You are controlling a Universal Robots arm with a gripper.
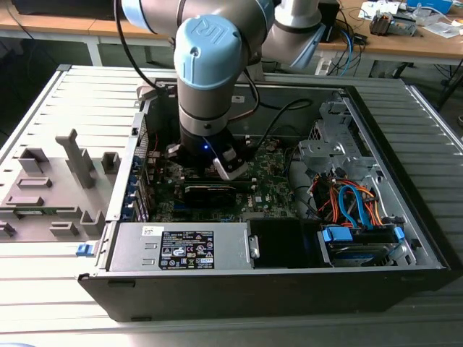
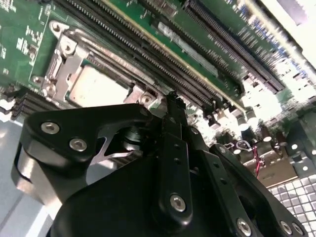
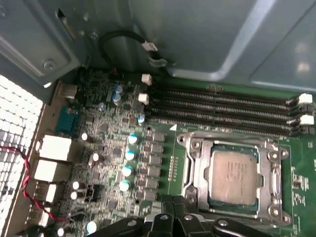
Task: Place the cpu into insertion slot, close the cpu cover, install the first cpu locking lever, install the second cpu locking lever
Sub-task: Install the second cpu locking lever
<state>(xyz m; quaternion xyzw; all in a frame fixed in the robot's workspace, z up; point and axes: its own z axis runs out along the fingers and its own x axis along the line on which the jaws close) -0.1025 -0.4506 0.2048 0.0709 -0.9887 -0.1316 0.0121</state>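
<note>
The cpu [image 3: 232,173] lies flat in the insertion slot [image 3: 184,140] on the green board, its silvery top facing up. The cpu cover [image 3: 198,170] lies down around it as a metal frame. Both wrist views show the chip [image 2: 96,84] and the frame [image 2: 66,59]. My gripper [image 3: 174,201] hovers just beside the socket's edge with its black fingers [image 2: 173,106] pressed together and nothing between them. In the exterior view the gripper [image 1: 217,165] reaches down into the open computer case over the board. I cannot tell how the locking levers stand.
Long black memory slots [image 3: 222,106] run beside the socket, and capacitors [image 3: 128,155] stand on its other side. The case wall [image 3: 207,34] rises close behind. A power supply [image 1: 181,246] and cabled drives [image 1: 354,210] fill the case front. A grey fixture [image 1: 51,181] sits at the exterior view's left.
</note>
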